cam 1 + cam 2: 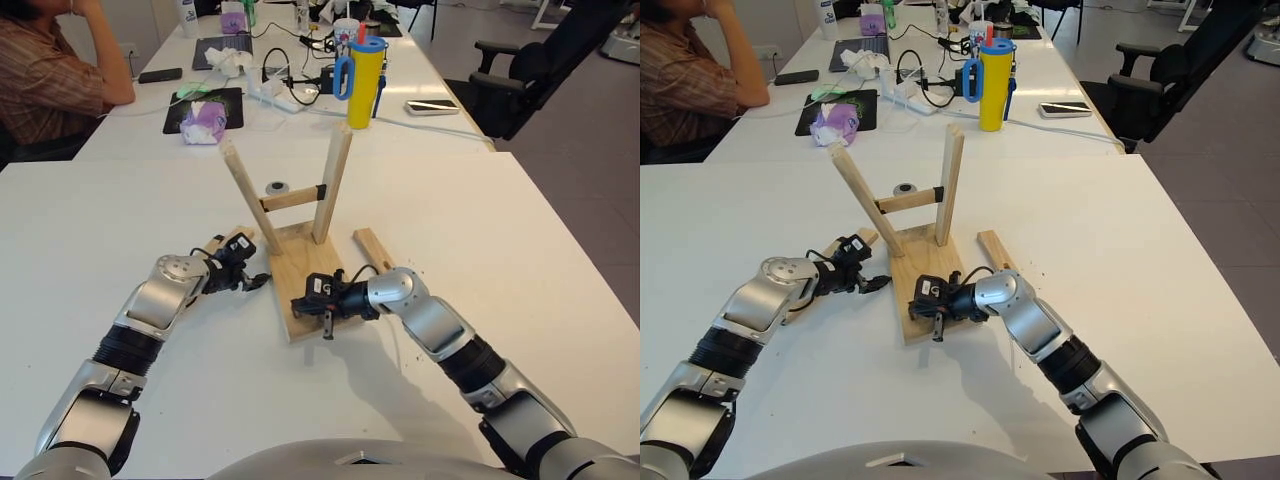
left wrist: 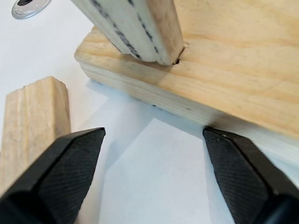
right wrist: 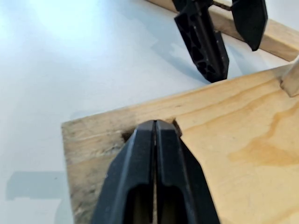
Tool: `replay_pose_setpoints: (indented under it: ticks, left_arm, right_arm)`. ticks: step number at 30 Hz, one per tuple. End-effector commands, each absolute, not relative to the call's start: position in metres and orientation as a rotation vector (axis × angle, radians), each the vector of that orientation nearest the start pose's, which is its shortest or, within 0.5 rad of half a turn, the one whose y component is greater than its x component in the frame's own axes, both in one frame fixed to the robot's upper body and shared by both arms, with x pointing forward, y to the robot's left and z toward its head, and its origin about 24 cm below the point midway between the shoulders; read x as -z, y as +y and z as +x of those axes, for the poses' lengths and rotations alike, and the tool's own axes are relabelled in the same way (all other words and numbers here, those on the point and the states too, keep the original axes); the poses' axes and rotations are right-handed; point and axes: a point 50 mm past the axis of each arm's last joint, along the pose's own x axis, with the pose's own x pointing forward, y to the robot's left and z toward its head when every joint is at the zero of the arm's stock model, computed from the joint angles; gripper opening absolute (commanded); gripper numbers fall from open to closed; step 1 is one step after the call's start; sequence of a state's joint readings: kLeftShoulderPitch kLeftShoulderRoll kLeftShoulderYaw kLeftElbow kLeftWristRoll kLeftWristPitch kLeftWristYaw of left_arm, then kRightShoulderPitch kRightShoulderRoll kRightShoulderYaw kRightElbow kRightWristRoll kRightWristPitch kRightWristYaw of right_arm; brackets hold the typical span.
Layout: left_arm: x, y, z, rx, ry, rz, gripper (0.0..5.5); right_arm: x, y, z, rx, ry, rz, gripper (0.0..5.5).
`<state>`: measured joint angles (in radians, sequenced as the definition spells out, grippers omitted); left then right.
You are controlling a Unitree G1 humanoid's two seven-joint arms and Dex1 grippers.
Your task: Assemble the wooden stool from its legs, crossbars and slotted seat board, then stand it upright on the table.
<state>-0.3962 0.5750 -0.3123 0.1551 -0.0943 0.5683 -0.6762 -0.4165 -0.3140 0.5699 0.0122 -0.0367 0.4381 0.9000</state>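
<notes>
The slotted seat board (image 1: 300,272) lies flat on the white table. Two legs stand in it, the left leg (image 1: 248,195) leaning outward and the right leg (image 1: 333,185) nearly upright, joined by a crossbar (image 1: 291,198). One loose leg (image 1: 373,247) lies right of the board, another (image 2: 32,121) lies at its left under my left arm. My left gripper (image 1: 261,282) is open, low on the table at the board's left edge (image 2: 187,107). My right gripper (image 3: 154,135) is shut with nothing in it, its tips over an empty slot (image 3: 175,125) at the board's near corner.
A small round metal piece (image 1: 277,188) lies behind the legs. On the far table stand a yellow bottle (image 1: 364,80), a purple bag (image 1: 205,122) and a phone (image 1: 432,107). The table edge (image 1: 570,230) runs along the right. A person sits at far left.
</notes>
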Motion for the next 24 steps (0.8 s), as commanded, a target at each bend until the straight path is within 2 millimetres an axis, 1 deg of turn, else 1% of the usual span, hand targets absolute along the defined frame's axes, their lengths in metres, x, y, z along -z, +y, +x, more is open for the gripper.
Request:
replay_pose_setpoints:
  ticks: [1,2,3,6,7,8,10,11,12,14,16,18,21,24]
  left_arm:
    - [-0.068,0.19,0.303,0.701,0.545,0.419,3.92]
    - [-0.084,0.199,0.305,0.669,0.508,0.38,3.92]
    - [-0.094,0.205,0.306,0.651,0.486,0.353,3.92]
    - [-0.149,0.231,0.305,0.638,0.385,0.28,3.92]
    - [-0.161,0.24,0.304,0.621,0.37,0.291,3.92]
    - [-0.167,0.249,0.305,0.602,0.372,0.316,3.92]
    - [-0.162,0.274,0.307,0.539,0.443,0.432,3.92]
    - [-0.152,0.286,0.308,0.506,0.504,0.509,3.92]
    - [-0.139,0.298,0.308,0.483,0.573,0.547,3.92]
    - [-0.115,0.314,0.304,0.467,0.68,0.609,3.92]
    - [-0.097,0.323,0.301,0.478,0.743,0.61,3.92]
    - [-0.085,0.328,0.298,0.485,0.78,0.614,3.92]
    - [-0.076,0.333,0.296,0.502,0.804,0.6,3.92]
    - [-0.075,0.33,0.295,0.553,0.79,0.524,3.92]
  right_arm:
    - [-0.068,-0.05,0.272,-1.235,0.275,-0.479,0.0]
    - [-0.077,-0.051,0.275,-1.207,0.229,-0.44,0.0]
    - [-0.082,-0.051,0.276,-1.19,0.204,-0.415,0.0]
    - [-0.094,-0.056,0.276,-1.146,0.159,-0.295,0.0]
    - [-0.095,-0.058,0.275,-1.138,0.161,-0.269,0.0]
    - [-0.094,-0.059,0.274,-1.131,0.165,-0.255,0.0]
    - [-0.094,-0.062,0.273,-1.105,0.173,-0.208,0.0]
    - [-0.094,-0.062,0.273,-1.099,0.176,-0.19,0.0]
    - [-0.094,-0.061,0.273,-1.093,0.178,-0.177,0.0]
    - [-0.093,-0.06,0.273,-1.093,0.185,-0.164,0.0]
    - [-0.092,-0.058,0.275,-1.095,0.189,-0.165,0.0]
    - [-0.092,-0.057,0.276,-1.099,0.189,-0.165,0.0]
    - [-0.092,-0.056,0.276,-1.099,0.19,-0.163,0.0]
    - [-0.086,-0.057,0.275,-1.092,0.212,-0.163,0.0]
